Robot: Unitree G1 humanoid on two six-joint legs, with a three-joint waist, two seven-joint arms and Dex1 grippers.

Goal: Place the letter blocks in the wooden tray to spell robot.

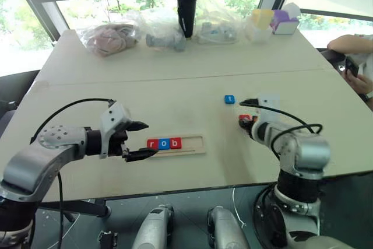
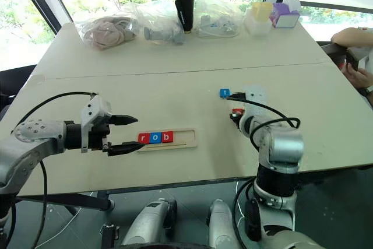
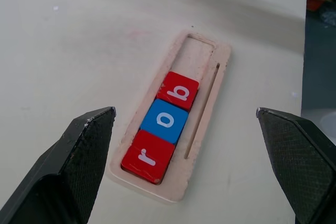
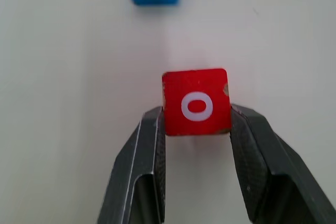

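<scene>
The wooden tray (image 1: 189,144) lies near the table's front edge, holding a red r (image 3: 148,157), a blue o (image 3: 164,120) and a red b (image 3: 178,91) at its left end. My left gripper (image 1: 140,140) hangs open just left of the tray, its fingers (image 3: 79,150) spread wide. To the right, my right gripper (image 4: 197,129) is shut on a red o block (image 4: 196,102), also seen from the head camera (image 1: 247,119). A blue t block (image 1: 229,99) lies on the table just beyond it.
Along the table's far edge stand a black tumbler (image 1: 186,10), several clear plastic bags (image 1: 111,36) and coloured boxes (image 1: 284,23). A person's arm (image 1: 352,45) shows at the right edge. A seam crosses the table's middle.
</scene>
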